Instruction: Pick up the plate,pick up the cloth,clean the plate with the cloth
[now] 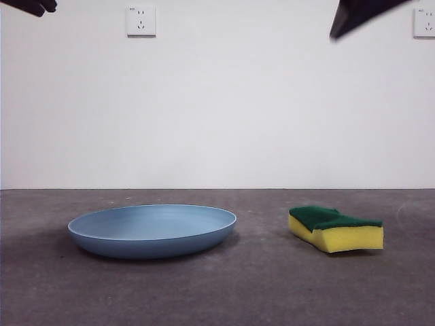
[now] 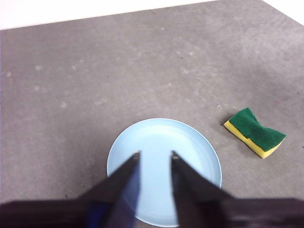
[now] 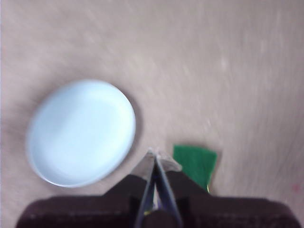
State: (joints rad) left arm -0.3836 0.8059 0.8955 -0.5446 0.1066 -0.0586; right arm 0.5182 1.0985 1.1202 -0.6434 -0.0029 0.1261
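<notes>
The light-blue plate [image 1: 153, 231] lies flat on the grey table, left of centre. The cloth [image 1: 336, 229], a yellow sponge with a dark green top, rests on the table to its right, a short gap away. My left gripper [image 2: 154, 154] hangs high over the plate [image 2: 194, 152], open, with nothing between its fingers. The cloth [image 2: 255, 132] lies off to one side of it. My right gripper [image 3: 154, 153] is shut and empty, high above the cloth [image 3: 195, 164]. In the front view both arms show only as dark tips at the top corners.
A white wall with two sockets [image 1: 141, 20] stands behind the table [image 1: 258, 285]. The right wrist view is blurred.
</notes>
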